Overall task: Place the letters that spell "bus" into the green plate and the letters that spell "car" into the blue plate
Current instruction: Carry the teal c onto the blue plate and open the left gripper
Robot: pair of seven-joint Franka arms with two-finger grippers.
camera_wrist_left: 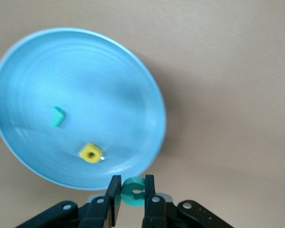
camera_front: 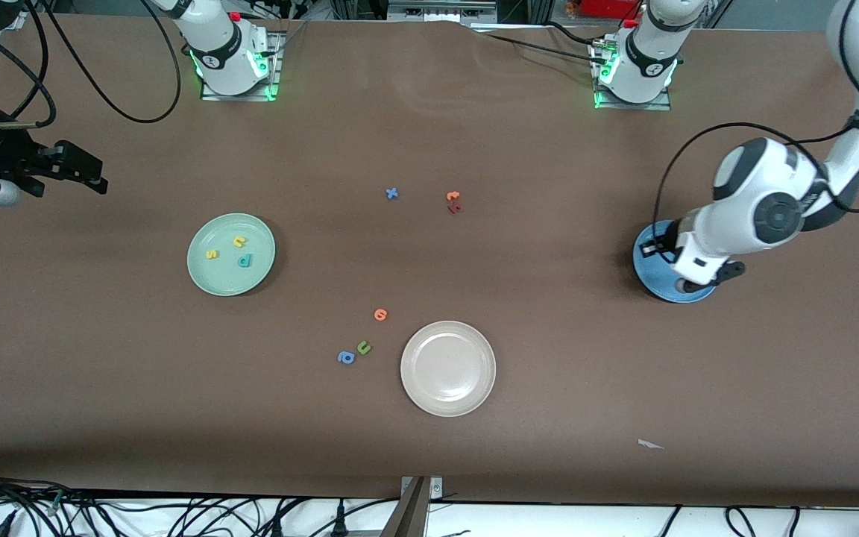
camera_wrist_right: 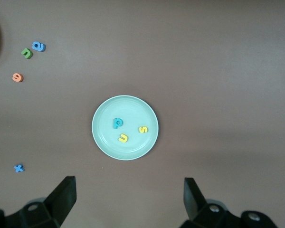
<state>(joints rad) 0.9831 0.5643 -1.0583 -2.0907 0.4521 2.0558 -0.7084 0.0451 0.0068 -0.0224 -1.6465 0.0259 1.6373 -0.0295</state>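
The blue plate [camera_wrist_left: 76, 71] holds a teal r [camera_wrist_left: 57, 117] and a yellow a [camera_wrist_left: 90, 153]. My left gripper [camera_wrist_left: 131, 183] hangs just over that plate's rim, shut on a teal c [camera_wrist_left: 134, 191]. In the front view the left gripper [camera_front: 687, 285] covers much of the blue plate [camera_front: 657, 277]. The green plate [camera_front: 198, 257] carries a yellow u [camera_front: 239, 241], a yellow s [camera_front: 212, 254] and a teal p [camera_front: 244, 260]. My right gripper [camera_front: 98, 173] waits open and empty above the right arm's end of the table; the right wrist view looks down on the green plate [camera_wrist_right: 102, 142].
A beige-white plate [camera_front: 448, 368] sits nearer the front camera, mid-table. Beside it lie an orange letter [camera_front: 380, 314], a green u [camera_front: 363, 347] and a blue a-like letter [camera_front: 346, 357]. Farther back are a blue x [camera_front: 392, 193], an orange letter [camera_front: 452, 196] and a dark red one [camera_front: 454, 208].
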